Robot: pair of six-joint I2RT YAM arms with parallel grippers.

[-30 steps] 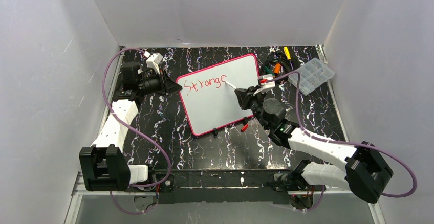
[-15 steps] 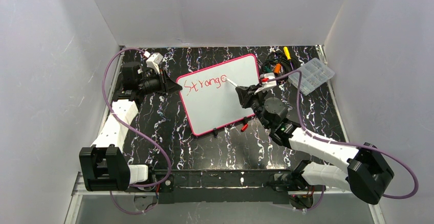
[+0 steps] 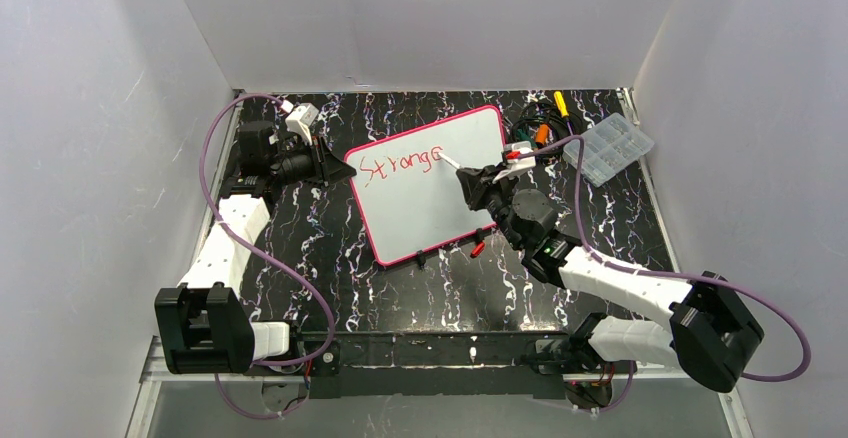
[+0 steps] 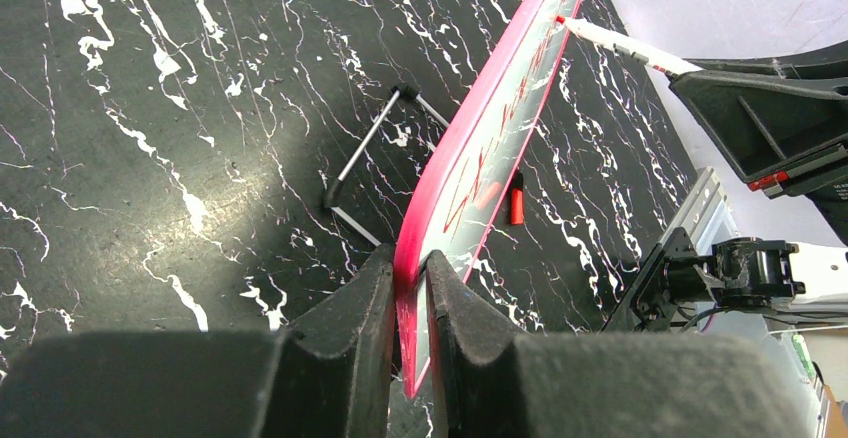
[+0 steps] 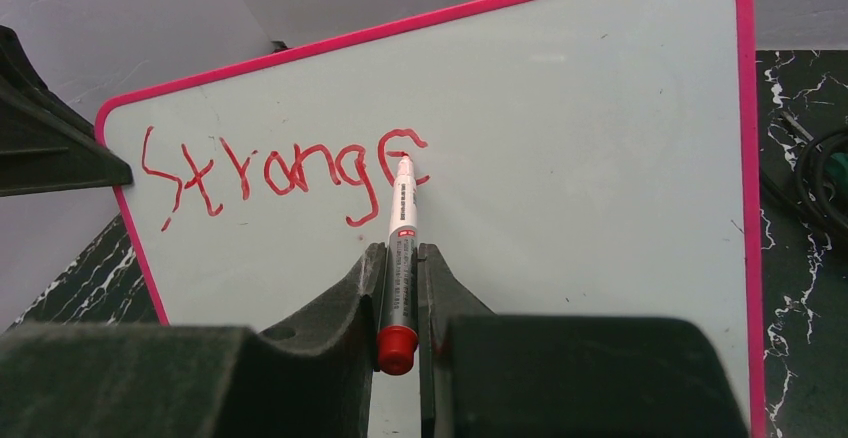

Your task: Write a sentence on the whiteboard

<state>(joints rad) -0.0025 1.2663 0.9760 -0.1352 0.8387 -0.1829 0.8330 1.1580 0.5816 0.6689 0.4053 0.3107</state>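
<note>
The whiteboard [image 3: 430, 198] with a pink border stands tilted on the black marbled table. My left gripper [image 3: 340, 168] is shut on its left edge; in the left wrist view its fingers [image 4: 408, 258] pinch the pink rim of the whiteboard [image 4: 500, 108]. My right gripper [image 3: 478, 186] is shut on a red marker [image 5: 400, 228], whose tip touches the whiteboard [image 5: 600, 138]. The sentence [image 5: 270, 173] so reads "Strang" plus an "e" at the tip; the sentence [image 3: 400, 165] runs along the board's upper left.
A clear compartment box [image 3: 607, 148] lies at the back right, beside a tangle of cables and tools [image 3: 540, 123]. A red marker cap [image 3: 478, 249] lies by the board's lower right corner. A wire stand [image 4: 370, 153] props the board from behind. White walls enclose the table.
The marker tip has shifted slightly up and left at the end of the red word, adding to its last letter. The left arm and the board have not moved.
</note>
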